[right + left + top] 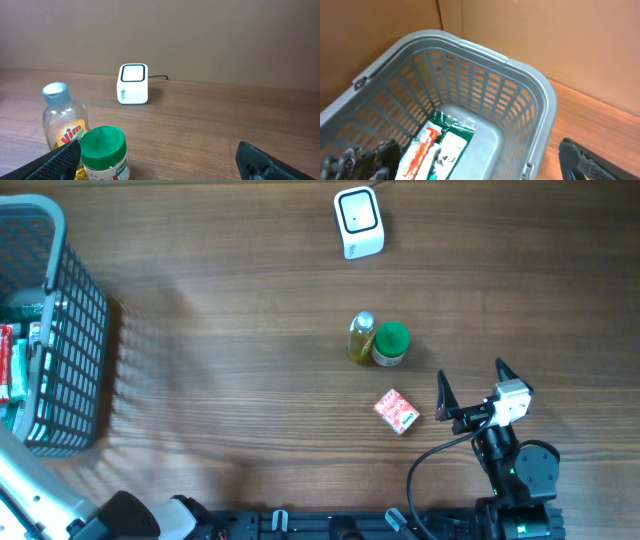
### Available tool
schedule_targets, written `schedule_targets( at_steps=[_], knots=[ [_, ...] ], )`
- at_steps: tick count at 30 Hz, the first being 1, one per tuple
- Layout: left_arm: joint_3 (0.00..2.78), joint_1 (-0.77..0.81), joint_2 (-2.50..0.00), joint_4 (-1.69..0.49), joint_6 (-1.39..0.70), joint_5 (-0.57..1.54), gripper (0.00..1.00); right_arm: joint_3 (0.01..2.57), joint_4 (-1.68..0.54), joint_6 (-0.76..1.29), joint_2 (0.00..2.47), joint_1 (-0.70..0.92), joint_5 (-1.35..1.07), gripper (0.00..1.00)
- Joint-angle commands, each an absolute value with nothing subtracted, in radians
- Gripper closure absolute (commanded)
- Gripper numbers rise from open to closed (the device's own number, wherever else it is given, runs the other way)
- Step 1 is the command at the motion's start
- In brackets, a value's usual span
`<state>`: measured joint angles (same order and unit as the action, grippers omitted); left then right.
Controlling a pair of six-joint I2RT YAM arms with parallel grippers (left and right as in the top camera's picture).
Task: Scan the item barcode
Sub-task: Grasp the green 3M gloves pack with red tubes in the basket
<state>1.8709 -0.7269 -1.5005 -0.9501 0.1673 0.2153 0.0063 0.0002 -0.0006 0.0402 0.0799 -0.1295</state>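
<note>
Left pincer [480, 167] hovered over the grey mesh basket [540, 105] with its jaws spread wide, gripping nothing. A green, white and red packet [442, 145] lay on the basket's floor. Right pincer [470, 375] stood fully spread and empty above the bench [220, 300], near the small red carton [397, 411] on its left and not touching it. That carton lay flat, its long axis running diagonally from far-left to near-right. Beyond it a yellow bottle [361, 338] and a green-lidded jar [391, 345] stood upright side by side, and farther off sat the white scanner [358, 222], window facing up.
</note>
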Motion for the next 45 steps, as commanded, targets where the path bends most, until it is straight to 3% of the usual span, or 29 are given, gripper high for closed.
schedule_targets(
  at_steps=[1,3,9,12,17,20,25,31,40,45],
  knots=[
    [1.854,-0.731,-1.603,-0.963,0.179,-0.028,0.18,0.006,0.006,0.001,0.036,0.080,-0.120,0.00],
    [1.831,-0.735,-1.719,-0.962,0.179,-0.127,0.14,0.006,0.006,0.001,0.036,0.080,-0.120,0.00],
    [1.819,-0.747,-2.035,-0.981,0.339,-0.133,0.12,0.006,0.006,0.001,0.036,0.080,-0.120,0.00],
    [1.818,-0.756,-2.095,-0.974,0.404,-0.133,0.05,0.006,0.006,0.001,0.036,0.080,-0.120,0.00],
    [1.802,-0.833,-2.128,-0.977,0.410,-0.124,0.00,0.006,0.006,0.001,0.036,0.080,-0.120,0.00],
    [1.765,-0.901,-2.128,-0.966,0.413,0.001,0.00,0.006,0.006,0.001,0.036,0.080,-0.120,0.00],
    [1.676,-0.934,-2.128,-0.899,0.413,0.030,0.10,0.006,0.006,0.001,0.036,0.080,-0.120,0.00],
    [1.670,-0.933,-2.118,-0.896,0.412,0.046,0.40,0.006,0.006,0.001,0.036,0.080,-0.120,0.00],
    [1.670,-0.878,-2.018,-0.992,0.413,0.066,0.46,0.006,0.006,0.001,0.036,0.080,-0.120,0.00],
    [1.668,-0.853,-2.010,-1.023,0.413,0.056,0.43,0.006,0.006,0.001,0.036,0.080,-0.120,0.00]
  ],
)
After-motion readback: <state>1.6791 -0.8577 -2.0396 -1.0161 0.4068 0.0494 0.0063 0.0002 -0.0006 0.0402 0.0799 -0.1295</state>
